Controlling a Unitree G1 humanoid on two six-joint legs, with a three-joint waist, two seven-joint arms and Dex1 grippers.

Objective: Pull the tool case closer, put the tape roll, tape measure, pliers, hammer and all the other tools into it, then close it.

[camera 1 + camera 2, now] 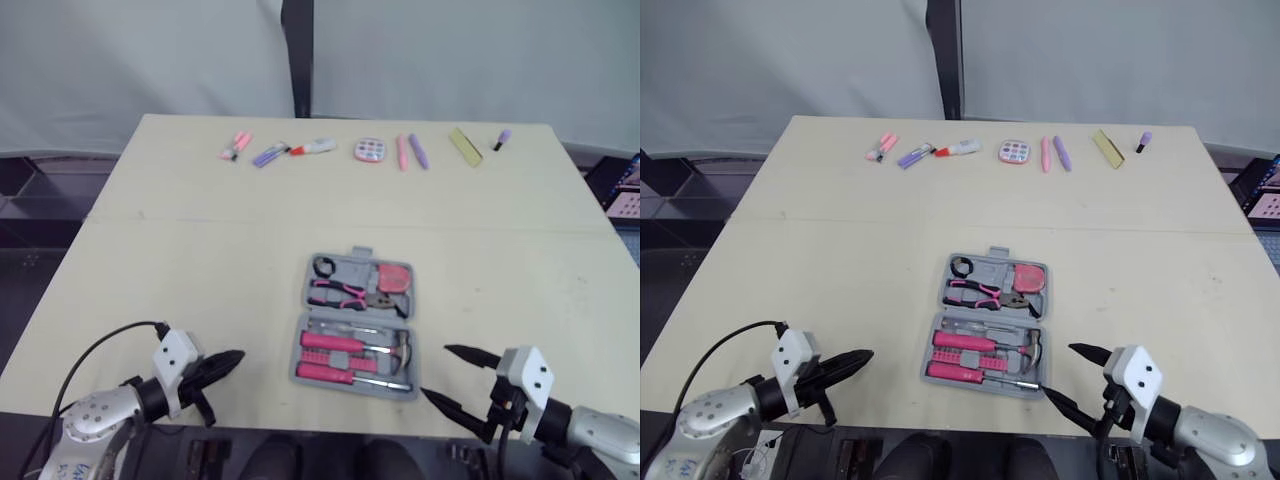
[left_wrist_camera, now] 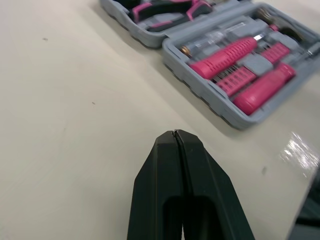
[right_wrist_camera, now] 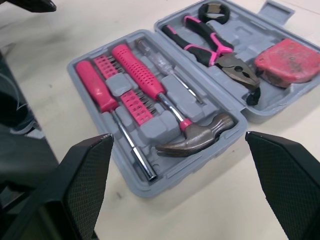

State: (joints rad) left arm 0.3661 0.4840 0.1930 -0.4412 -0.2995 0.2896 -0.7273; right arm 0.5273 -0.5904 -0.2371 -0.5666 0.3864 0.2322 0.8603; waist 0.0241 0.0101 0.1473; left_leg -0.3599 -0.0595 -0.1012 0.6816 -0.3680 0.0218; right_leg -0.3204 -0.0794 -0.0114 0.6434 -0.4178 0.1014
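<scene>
Tool case [image 1: 352, 264]: open, filled, table centre-front; hinge axis runs 9 to 3 o'clock.
Right gripper [image 1: 435, 370]: fingers spread wide, empty, the nearer one; case at its 10 o'clock.
Left gripper [image 1: 232, 358]: pinched together, empty; case at its 2 o'clock.

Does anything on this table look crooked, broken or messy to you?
Nothing looks broken or spilled. The open tool case sits slightly turned against the front edge of the table, but the hammer and pliers lie neatly in their slots.
</scene>
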